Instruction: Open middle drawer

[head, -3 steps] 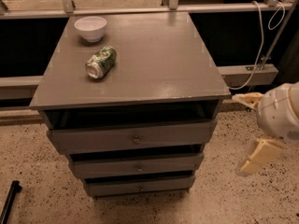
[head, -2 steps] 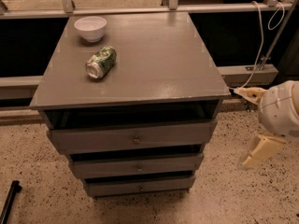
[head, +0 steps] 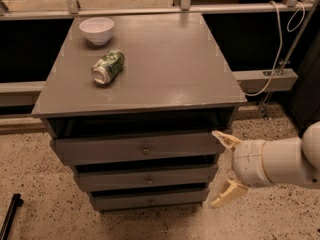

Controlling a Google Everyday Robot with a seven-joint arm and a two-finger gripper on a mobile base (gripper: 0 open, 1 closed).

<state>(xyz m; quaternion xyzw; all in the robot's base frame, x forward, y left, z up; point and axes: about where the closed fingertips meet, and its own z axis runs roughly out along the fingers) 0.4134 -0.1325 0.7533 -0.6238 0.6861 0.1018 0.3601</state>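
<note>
The grey cabinet [head: 150,64] has three stacked drawers, each with one small round knob. The middle drawer [head: 115,180] has a flat low front and its knob [head: 148,181] at the centre; it looks shut. The top drawer [head: 100,150] sits above it and the bottom drawer [head: 120,202] below. My gripper [head: 221,168] is open, with cream fingers spread one above the other. It hovers just off the cabinet's right front corner, at the height of the middle drawer, holding nothing.
A white bowl [head: 96,30] and a green can [head: 108,67] lying on its side rest on the cabinet top. A white cable [head: 280,49] hangs at the right by a rail. Speckled floor surrounds the cabinet; a black rod [head: 10,216] lies at the bottom left.
My gripper has moved left and down, from well right of the cabinet to right beside its front right corner. The drawers, bowl and can have not moved.
</note>
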